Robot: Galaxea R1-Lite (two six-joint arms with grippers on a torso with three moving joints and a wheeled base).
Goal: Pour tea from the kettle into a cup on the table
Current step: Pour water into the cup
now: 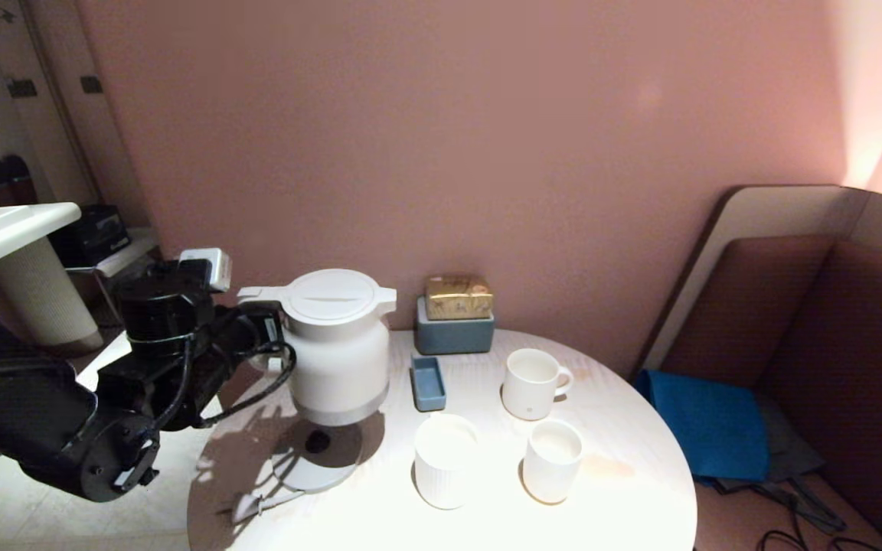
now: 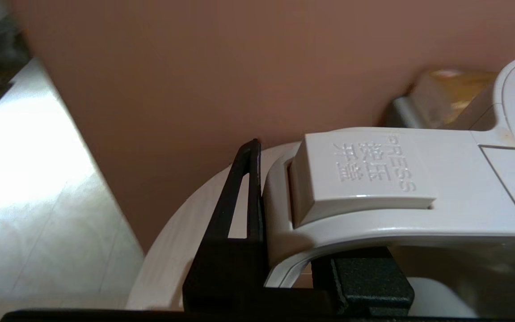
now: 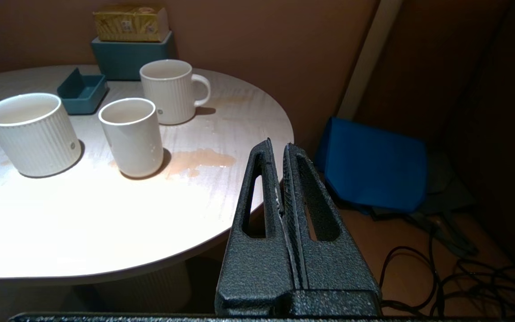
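The white kettle [image 1: 338, 352] hangs a little above its round base [image 1: 311, 476] at the left of the pale round table [image 1: 625, 520]. My left gripper [image 1: 269, 337] is shut on the kettle's loop handle [image 2: 373, 179], one finger outside the loop and one inside. The small plain cup [image 1: 553, 461] stands upright at the front right, also in the right wrist view [image 3: 132, 136]. A thin reddish-orange puddle of tea [image 3: 199, 159] lies on the table beside it. Any tea inside the kettle is hidden. My right gripper [image 3: 277, 150] is shut and empty, off the table's right edge.
A wider ribbed cup [image 1: 445, 461] stands left of the small cup, a handled mug [image 1: 531, 383] behind it. A small blue tray [image 1: 428, 383] and a blue-grey box holding a gold packet [image 1: 455, 325] sit by the wall. A bench with blue cloth [image 1: 705, 428] is on the right.
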